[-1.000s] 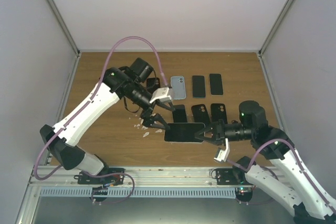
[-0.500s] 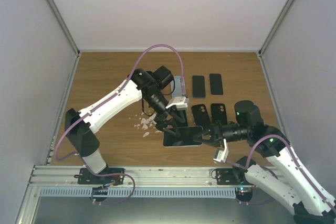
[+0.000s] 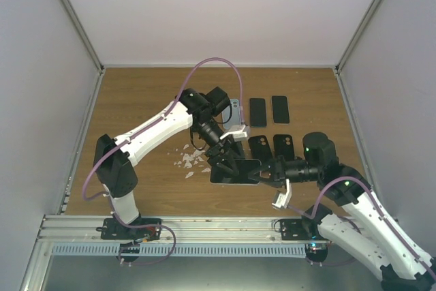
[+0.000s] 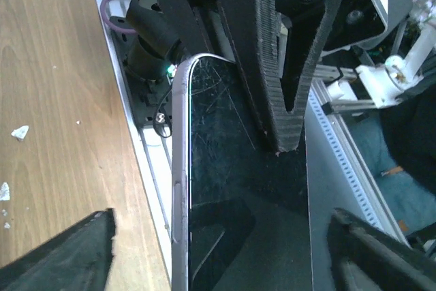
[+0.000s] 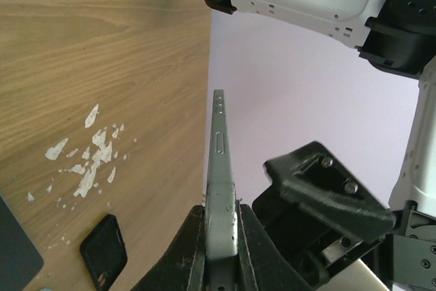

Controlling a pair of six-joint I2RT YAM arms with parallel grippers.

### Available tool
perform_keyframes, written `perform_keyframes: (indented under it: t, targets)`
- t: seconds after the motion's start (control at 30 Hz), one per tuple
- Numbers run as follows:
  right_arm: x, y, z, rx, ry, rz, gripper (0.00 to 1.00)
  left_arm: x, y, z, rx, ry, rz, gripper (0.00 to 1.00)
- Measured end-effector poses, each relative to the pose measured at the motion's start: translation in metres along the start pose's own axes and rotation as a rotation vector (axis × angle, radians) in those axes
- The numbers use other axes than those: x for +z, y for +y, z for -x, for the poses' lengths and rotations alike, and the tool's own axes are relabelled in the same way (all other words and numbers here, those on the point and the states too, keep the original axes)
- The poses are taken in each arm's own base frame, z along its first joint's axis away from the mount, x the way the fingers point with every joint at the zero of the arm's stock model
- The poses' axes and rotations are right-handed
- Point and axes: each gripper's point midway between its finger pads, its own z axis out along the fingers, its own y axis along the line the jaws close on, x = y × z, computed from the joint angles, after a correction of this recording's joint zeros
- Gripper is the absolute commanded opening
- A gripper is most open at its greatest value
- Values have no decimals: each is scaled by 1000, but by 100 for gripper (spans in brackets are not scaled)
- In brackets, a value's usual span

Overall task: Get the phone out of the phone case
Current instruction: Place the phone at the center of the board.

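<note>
Swung in from left & now straddling phone (image 3: 237, 170) w/ L claw (image 4: 225, 257), wide but narrowing, no contact yet; clamped at one end by R claw (image 5: 221, 236), off worktop (image 3: 136, 100); pull-apart prob. next.

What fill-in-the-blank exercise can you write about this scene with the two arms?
The right gripper is ___ on the phone.
The left gripper straddles it with jaws ___.
The flakes on the wooden table are ___ in colour.
Missing words: shut; open; white.
</note>
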Motion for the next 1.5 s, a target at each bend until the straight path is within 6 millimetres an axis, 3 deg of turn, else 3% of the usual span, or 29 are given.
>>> perform_keyframes:
  t: [0.07, 0.37, 0.7, 0.77, 1.0, 1.13, 1.27, 1.37, 1.5]
  targets:
    - [0, -1, -2, -11, 6, -7, 1, 0, 0, 0, 7, -3, -5, 88]
    - [5, 7, -7, -10, 21, 2, 0, 11, 12, -8, -42, -4, -53, 42]
    - [8, 12, -2, -31, 13, -14, 3, 10, 2, -8, -142, -70, -142, 5]
    - [8, 10, -1, -41, 9, -23, 7, 9, -1, -8, -177, -83, -164, 0]
    - [11, 19, -4, -41, 25, -14, 10, 9, 7, -13, -195, -81, -159, 0]
    - [14, 28, -11, -41, 59, 4, 20, 6, 17, -16, -206, -88, -147, 0]
    - [16, 38, -25, -25, 120, 45, 41, 1, 29, -19, -200, -100, -124, 0]
    - [16, 44, -34, -17, 155, 69, 68, -7, 40, -23, -208, -110, -99, 0]
    - [17, 46, -40, -22, 178, 75, 92, -23, 64, -31, -249, -147, -61, 0]
